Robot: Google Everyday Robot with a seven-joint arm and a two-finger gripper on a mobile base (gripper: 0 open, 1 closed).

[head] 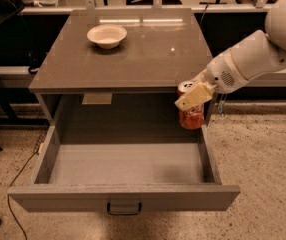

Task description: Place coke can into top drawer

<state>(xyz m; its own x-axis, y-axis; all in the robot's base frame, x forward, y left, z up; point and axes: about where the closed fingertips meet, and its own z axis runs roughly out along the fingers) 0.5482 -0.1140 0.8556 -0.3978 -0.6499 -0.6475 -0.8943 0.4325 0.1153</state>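
**Mia:** Where was the can [192, 119]?

**Ben:** It was up in the air, over the back right corner of the drawer [123, 197]. It was close to the drawer's right wall. Its silver top was about level with the front edge of the cabinet [148, 59].

**Mia:** Was it on the drawer floor?

**Ben:** No. It hung above the floor and looked about straight up.

**Mia:** What held it?

**Ben:** The gripper [192, 102] did. It had come in from the right on a fat white arm [255, 59]. The jaws were squeezed onto the can near its top. One pale finger [195, 96] lay across the front of the can. I could not see the other finger, because it was behind the can.

**Mia:** Was the drawer open?

**Ben:** Yes, it was pulled way out. It was grey inside. A small dark handle [124, 209] sat in the middle of its front.

**Mia:** Was there anything on top of the cabinet?

**Ben:** A white bowl [106, 35] sat near the back left, far from the can. It was the right way up.

**Mia:** And on the ground?

**Ben:** A thin cord [19, 167] ran along the speckled floor, left of the drawer.
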